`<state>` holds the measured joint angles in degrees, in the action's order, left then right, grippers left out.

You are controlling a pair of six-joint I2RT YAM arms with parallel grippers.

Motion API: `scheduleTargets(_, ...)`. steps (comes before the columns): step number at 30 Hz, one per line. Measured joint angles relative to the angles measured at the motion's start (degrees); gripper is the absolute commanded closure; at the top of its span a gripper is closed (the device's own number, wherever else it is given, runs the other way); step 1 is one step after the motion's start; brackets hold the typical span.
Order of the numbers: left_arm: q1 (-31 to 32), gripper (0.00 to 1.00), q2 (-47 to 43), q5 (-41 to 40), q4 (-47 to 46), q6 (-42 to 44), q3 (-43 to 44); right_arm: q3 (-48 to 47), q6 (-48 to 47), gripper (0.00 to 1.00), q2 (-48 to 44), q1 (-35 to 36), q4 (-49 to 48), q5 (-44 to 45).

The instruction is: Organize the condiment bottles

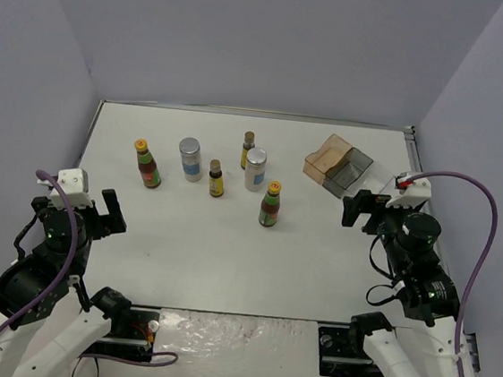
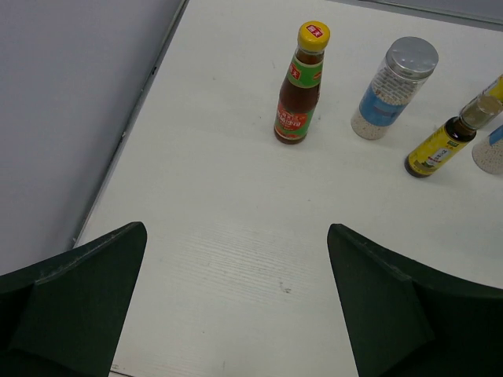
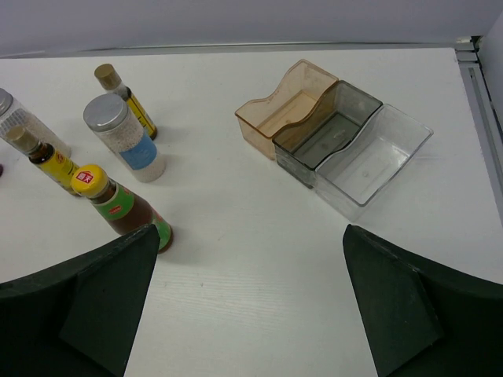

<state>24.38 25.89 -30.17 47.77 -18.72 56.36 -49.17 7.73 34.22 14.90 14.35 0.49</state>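
Note:
Six condiment bottles stand upright mid-table. The dark red ones with yellow caps are at the left [image 1: 148,164] and the front right [image 1: 270,204]. The white jars with silver lids [image 1: 190,159] [image 1: 254,169] and the slim brown yellow-labelled bottles [image 1: 216,178] [image 1: 247,149] stand between them. My left gripper [image 1: 114,213] is open and empty, near of the left red bottle [image 2: 300,85]. My right gripper [image 1: 364,209] is open and empty, right of the other red bottle [image 3: 122,206].
A clear plastic tray [image 1: 330,157] with orange, grey and clear compartments sits at the back right, just beyond my right gripper; it also shows in the right wrist view [image 3: 377,153]. Grey walls enclose the table on the left, back and right.

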Motion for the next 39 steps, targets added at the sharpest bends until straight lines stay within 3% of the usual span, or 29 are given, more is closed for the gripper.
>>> scheduleTargets(19,0.0,0.03,6.1,3.5,-1.4,-0.7,-2.7,0.0,2.7,0.0,13.7,1.4,-2.9,-8.6)
scheduleTargets(30,0.0,0.03,8.5,5.2,-3.5,-1.2,-3.7,2.1,-1.3,0.0,24.3,19.4,-15.1,-5.6)
scheduleTargets(39,0.0,0.03,8.7,7.7,-3.7,-2.7,-4.6,2.8,-2.8,0.03,36.6,24.6,-28.2,-4.8)
